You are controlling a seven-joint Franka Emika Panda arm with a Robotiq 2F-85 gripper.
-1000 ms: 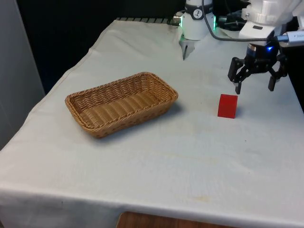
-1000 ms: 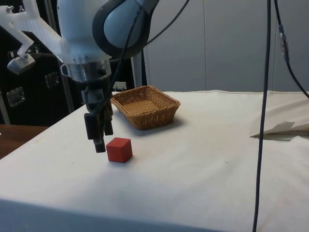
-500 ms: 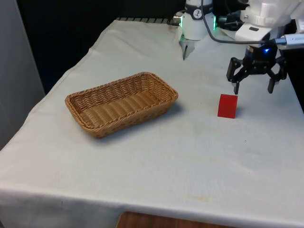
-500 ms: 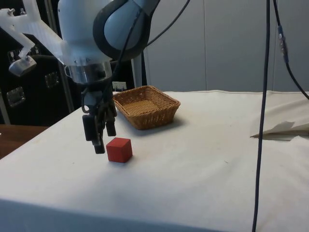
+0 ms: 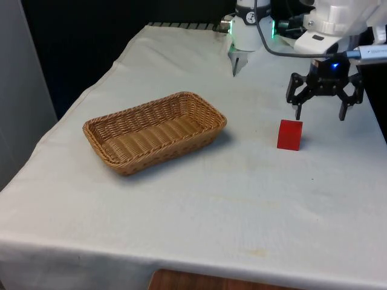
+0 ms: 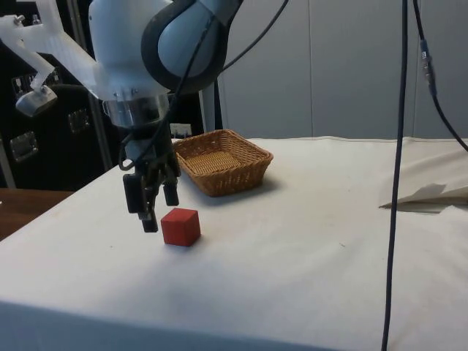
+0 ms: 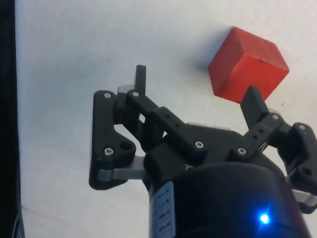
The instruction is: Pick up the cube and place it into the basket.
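Cube [image 5: 289, 134]: one red block, resting on the white cloth [image 5: 242, 199] just beside my gripper [image 5: 318, 112], which hangs above the cloth with its fingers spread and nothing between them. From the wrist view I see the cube [image 7: 247, 63] lies off to one side of the gripper [image 7: 197, 96], past one fingertip [image 7: 253, 99], not between the two. The side view shows the gripper [image 6: 155, 212] clear of the cloth and the cube [image 6: 180, 226] close by it. One wicker basket [image 5: 155, 131] stands well apart from the gripper, beyond the cube; I see nothing lying between them.
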